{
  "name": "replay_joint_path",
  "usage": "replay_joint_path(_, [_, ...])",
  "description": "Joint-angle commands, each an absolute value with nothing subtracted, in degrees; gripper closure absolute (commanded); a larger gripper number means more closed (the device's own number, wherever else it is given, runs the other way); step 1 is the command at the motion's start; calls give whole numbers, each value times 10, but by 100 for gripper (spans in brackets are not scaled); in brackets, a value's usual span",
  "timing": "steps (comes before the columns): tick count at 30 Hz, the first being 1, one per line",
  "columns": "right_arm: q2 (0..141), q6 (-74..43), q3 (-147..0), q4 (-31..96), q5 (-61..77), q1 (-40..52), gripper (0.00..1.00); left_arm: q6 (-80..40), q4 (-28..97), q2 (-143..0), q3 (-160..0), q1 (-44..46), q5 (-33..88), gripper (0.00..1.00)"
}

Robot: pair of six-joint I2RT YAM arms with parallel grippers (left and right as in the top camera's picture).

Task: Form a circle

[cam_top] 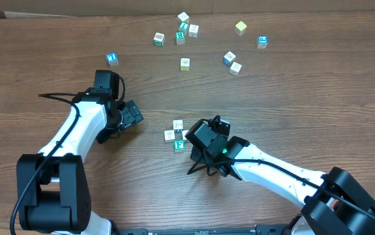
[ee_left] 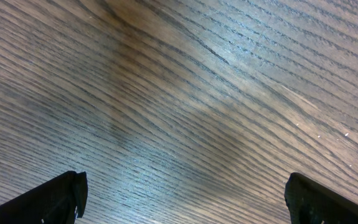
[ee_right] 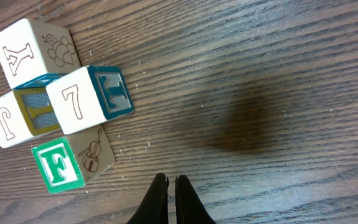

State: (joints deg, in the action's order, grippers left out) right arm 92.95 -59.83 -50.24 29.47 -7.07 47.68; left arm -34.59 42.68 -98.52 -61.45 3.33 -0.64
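The circle (cam_top: 176, 133), four lettered cubes packed edge to edge, sits near the middle of the tabletop (cam_top: 57, 39), a little toward the robot's edge. The right tool (ee_right: 170, 182) has its tips pressed together with nothing between them, and it points at the wood just beside the F cube (ee_right: 65, 163). That closeness is the main hazard. A sideways swing or a careless retreat toward the cluster would likely clip the F cube, or the 7 cube (ee_right: 88, 99) behind it, and knock the tight ring apart. Pulling straight up and away from the cubes looks safer. The left tool (cam_top: 134, 115) stands spread wide over bare wood, well apart from the circle, so it poses little threat unless it reaches inward. Loose cubes (cam_top: 184, 64) toward the far edge are out of harm's way.
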Motion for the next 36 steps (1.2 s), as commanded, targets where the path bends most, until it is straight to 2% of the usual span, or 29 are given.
replay_joint_path(1, [920,-584,-505,293,-82,475,96,-356,428,-990,-623,34,-4,0])
replay_joint_path(14, [920,-582,-505,293,-105,475,96,-356,428,-990,-623,34,-4,0])
replay_joint_path(20, [920,-582,-505,293,-105,475,89,-356,428,-990,-623,34,-4,0])
replay_joint_path(22, [920,-582,-505,293,-105,475,78,-356,428,-990,-623,34,-4,0])
replay_joint_path(25, [920,-582,-505,293,-105,475,54,-356,428,-990,-623,34,-4,0])
replay_joint_path(26, [920,-582,-505,293,-105,475,50,-356,428,-990,-623,34,-4,0])
replay_joint_path(28, [920,-582,-505,293,-107,475,35,-356,428,-990,-623,34,-4,0])
replay_joint_path(36, [920,-582,-505,293,-110,475,9,-356,428,-990,-623,34,-4,0])
